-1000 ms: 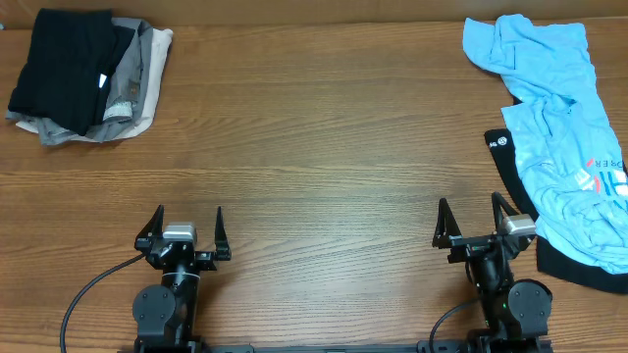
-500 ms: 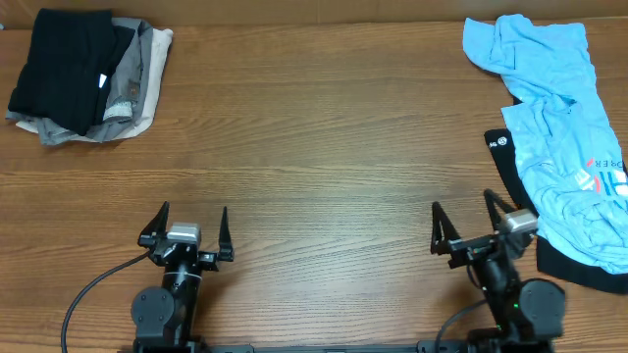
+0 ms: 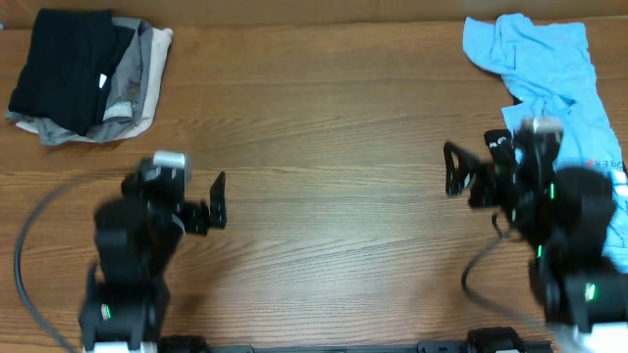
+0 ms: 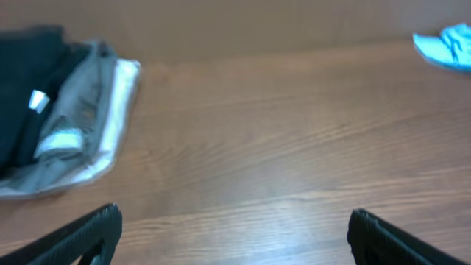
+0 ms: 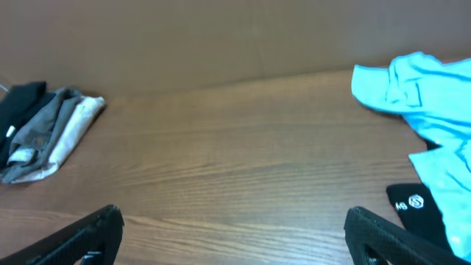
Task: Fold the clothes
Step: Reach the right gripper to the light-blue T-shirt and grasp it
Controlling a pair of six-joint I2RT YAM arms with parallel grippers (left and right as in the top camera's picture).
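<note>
The light blue shirt (image 3: 546, 69) lies crumpled ahead and to the right of the right gripper (image 5: 234, 230). Its long axis runs away from that gripper toward the far edge of the table (image 3: 324, 127). Only the overhead view shows that length. The right wrist view catches just the shirt's far end and the logo corner of a black garment (image 5: 416, 206) at its edge. The folded pile (image 4: 59, 125) sits ahead and left of the left gripper (image 4: 232, 234). Both grippers' jaws stand wide apart, holding nothing.
</note>
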